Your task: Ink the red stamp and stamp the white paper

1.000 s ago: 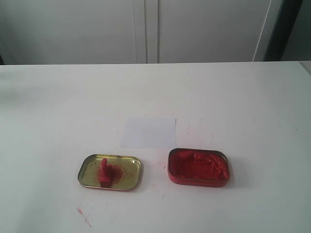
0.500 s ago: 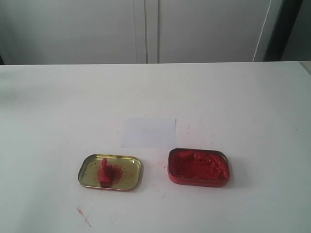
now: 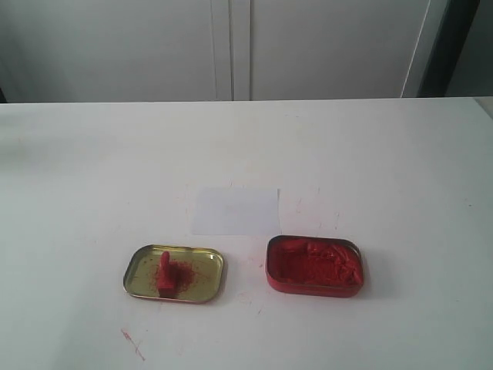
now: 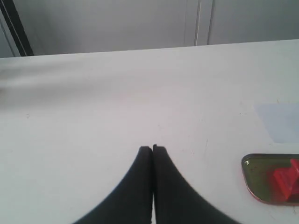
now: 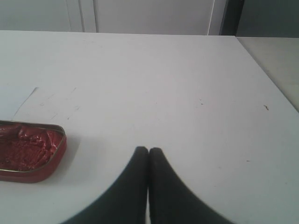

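Note:
The small red stamp [image 3: 164,273] lies in the shallow gold tin lid [image 3: 208,266], among red smears. The white paper [image 3: 235,210] lies flat just behind the two tins. The red tin of red paste [image 3: 313,264] sits open to the right of the lid. Neither arm shows in the exterior view. My left gripper [image 4: 152,148] is shut and empty, off to the side of the gold lid [image 4: 261,175] with the stamp [image 4: 287,177] in it. My right gripper [image 5: 148,150] is shut and empty, beside the paste tin [image 5: 28,149].
The white table [image 3: 370,154] carries faint red smudges near the paper and a red streak [image 3: 132,343] at the front left. Its right edge [image 5: 268,70] shows in the right wrist view. A pale cabinet wall stands behind the table.

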`<state>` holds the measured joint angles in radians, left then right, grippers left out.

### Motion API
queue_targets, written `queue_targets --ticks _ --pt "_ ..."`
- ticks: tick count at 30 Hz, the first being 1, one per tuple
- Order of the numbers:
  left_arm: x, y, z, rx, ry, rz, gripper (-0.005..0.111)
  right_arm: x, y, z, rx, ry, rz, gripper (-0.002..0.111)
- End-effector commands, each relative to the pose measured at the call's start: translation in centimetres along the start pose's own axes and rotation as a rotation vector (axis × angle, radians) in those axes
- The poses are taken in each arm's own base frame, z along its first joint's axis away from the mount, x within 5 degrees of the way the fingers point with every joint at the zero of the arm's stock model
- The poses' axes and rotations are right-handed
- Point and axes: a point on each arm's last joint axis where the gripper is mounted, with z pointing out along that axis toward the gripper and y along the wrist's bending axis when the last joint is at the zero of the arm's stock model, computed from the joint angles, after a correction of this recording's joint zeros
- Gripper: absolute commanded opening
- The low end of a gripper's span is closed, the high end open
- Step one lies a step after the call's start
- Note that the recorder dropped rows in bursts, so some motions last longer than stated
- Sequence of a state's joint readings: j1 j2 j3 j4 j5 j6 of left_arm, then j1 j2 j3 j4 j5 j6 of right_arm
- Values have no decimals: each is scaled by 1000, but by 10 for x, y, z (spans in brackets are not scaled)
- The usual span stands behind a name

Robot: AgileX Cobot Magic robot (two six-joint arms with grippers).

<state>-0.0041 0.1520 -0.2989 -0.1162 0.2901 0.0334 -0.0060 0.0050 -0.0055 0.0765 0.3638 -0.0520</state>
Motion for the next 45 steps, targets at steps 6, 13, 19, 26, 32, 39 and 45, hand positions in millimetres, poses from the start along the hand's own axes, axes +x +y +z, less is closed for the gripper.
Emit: queue_targets --ticks 6,13,19,26,32,39,45 --pt "-47 -2 8 43 214 -11 0 0 0 0 5 -13 5 0" --pt "-65 -3 20 94 458 20 0 0 0 0 5 -13 5 0" --pt "-85 -1 35 112 576 54 0 0 0 0 5 -13 5 0" --pt "-91 4 87 145 800 91 0 0 0 0 5 -13 5 0" --pt "-80 -5 127 217 933 135 0 0 0 0 5 -13 5 0" --pt "-58 -67 165 332 990 203 0 0 0 0 5 -13 5 0" --pt "-56 -103 186 376 955 222 0 0 0 0 5 -13 5 0"
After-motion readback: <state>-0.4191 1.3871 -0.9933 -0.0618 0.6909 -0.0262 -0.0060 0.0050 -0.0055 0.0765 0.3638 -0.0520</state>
